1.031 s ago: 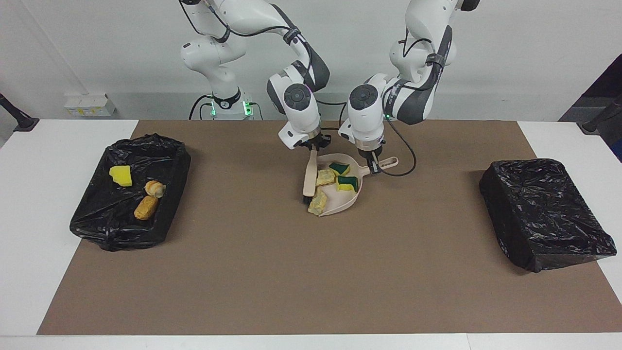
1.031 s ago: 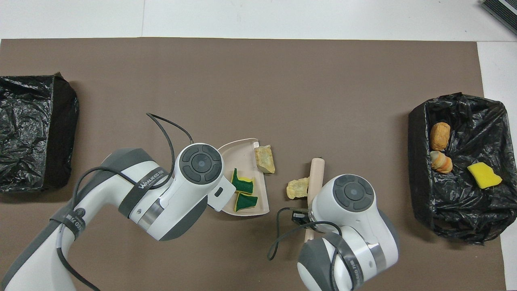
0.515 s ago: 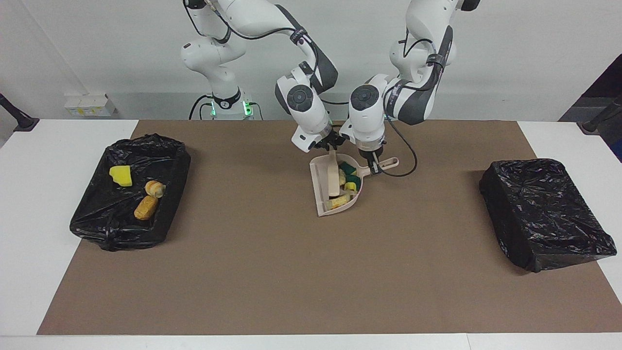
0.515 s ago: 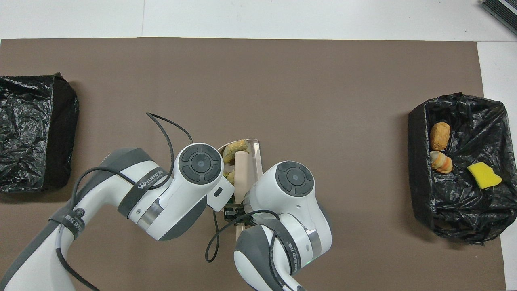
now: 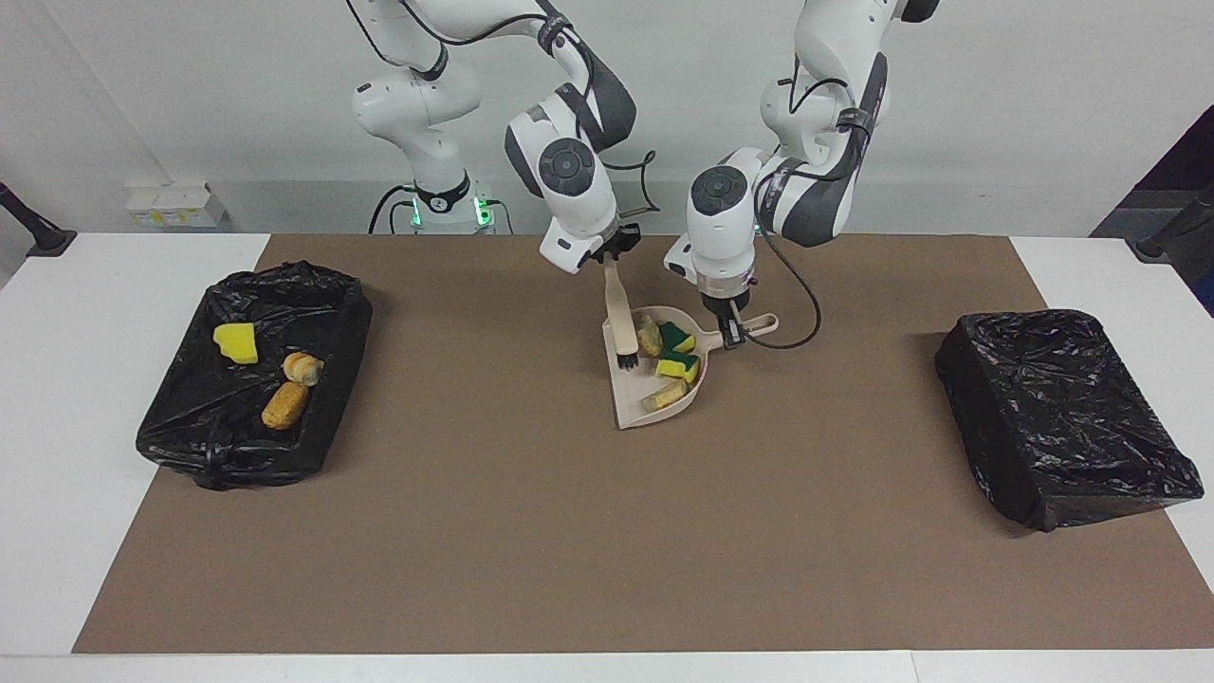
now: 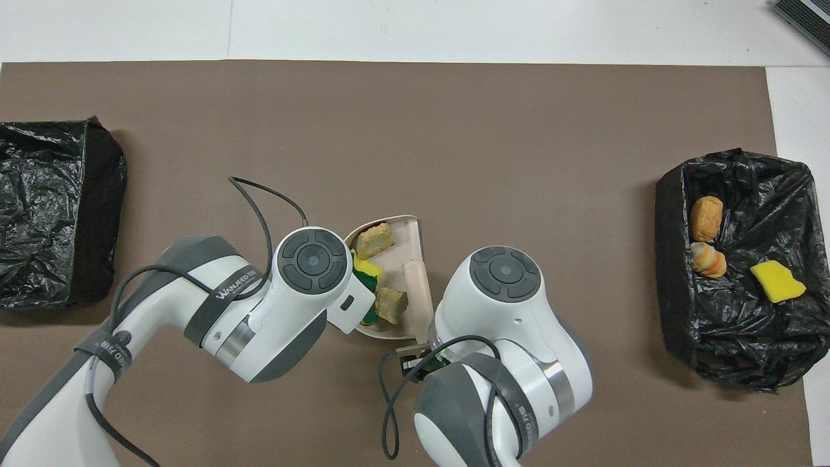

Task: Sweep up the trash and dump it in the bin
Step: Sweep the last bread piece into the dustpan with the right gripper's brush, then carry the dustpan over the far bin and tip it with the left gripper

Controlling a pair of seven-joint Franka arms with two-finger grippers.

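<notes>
A beige dustpan [image 5: 630,400] [image 6: 406,235] lies mid-table close to the robots. My left gripper [image 5: 728,332] is shut on its handle. Several trash scraps sit in the pan: a tan one [image 5: 649,334] [image 6: 371,239], green-and-yellow ones [image 5: 679,365] [image 6: 364,274] and a pale one [image 5: 667,394] [image 6: 392,303]. My right gripper [image 5: 612,258] is shut on the handle of the brush [image 5: 619,318] [image 6: 418,288]. The brush hangs bristles-down over the pan's open edge. In the overhead view both wrists hide the grippers. The bin [image 5: 337,327] [image 6: 674,259] at the right arm's end holds three scraps.
A second bin [image 5: 1062,408] [image 6: 52,214] wrapped in black bag stands at the left arm's end of the brown mat [image 5: 569,531]. The left arm's cable [image 5: 801,313] loops beside the dustpan handle. White table edges frame the mat.
The brush swept the two loose scraps into the dustpan, then rose and swung back to the pan's open edge. The dustpan turned slightly in the left gripper.
</notes>
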